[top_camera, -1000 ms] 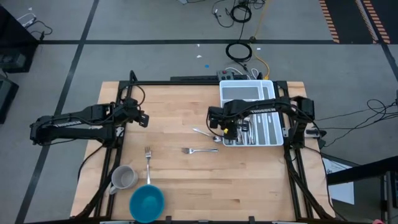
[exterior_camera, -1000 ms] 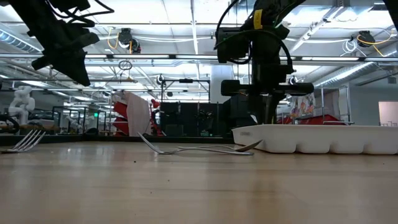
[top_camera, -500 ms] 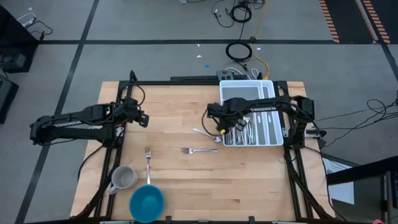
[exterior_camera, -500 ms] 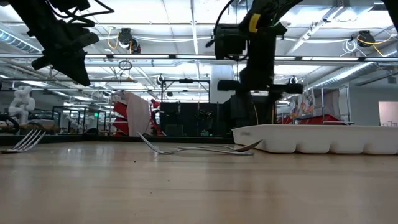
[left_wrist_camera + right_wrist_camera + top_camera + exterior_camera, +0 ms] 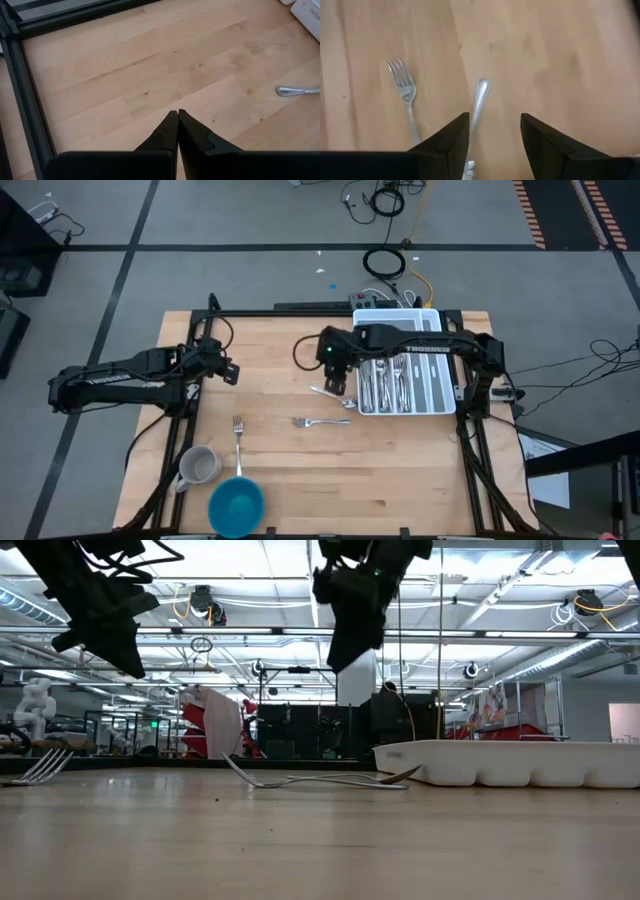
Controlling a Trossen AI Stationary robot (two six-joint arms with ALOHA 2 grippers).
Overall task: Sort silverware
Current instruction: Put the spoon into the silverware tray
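High view: my right jaws (image 5: 338, 376) hang over the desk (image 5: 270, 350) just beside the white organiser tray (image 5: 432, 405), high above the spoon (image 5: 331, 393); whether they are parted is hard to judge here. One fork (image 5: 321, 422) lies a little past the spoon, another fork (image 5: 238, 436) well away near the grey mug (image 5: 199, 466) and blue bowl (image 5: 236, 506). More silverware (image 5: 392, 385) fills the tray, too small to tell apart. My left jaws (image 5: 231, 373) wait far off.

Low view: the right jaws (image 5: 345, 640) hang high over the silverware on the desk, whose pieces overlap.

Left wrist view: my left jaws (image 5: 177, 125) are clenched, tips touching, grasping nothing; a handle end (image 5: 298, 91) is cut off at the edge.

Right wrist view: my right jaws (image 5: 494, 127) are released and empty, the spoon's handle (image 5: 479, 102) between them, its bowl hidden; a fork (image 5: 405, 97) lies just beside.
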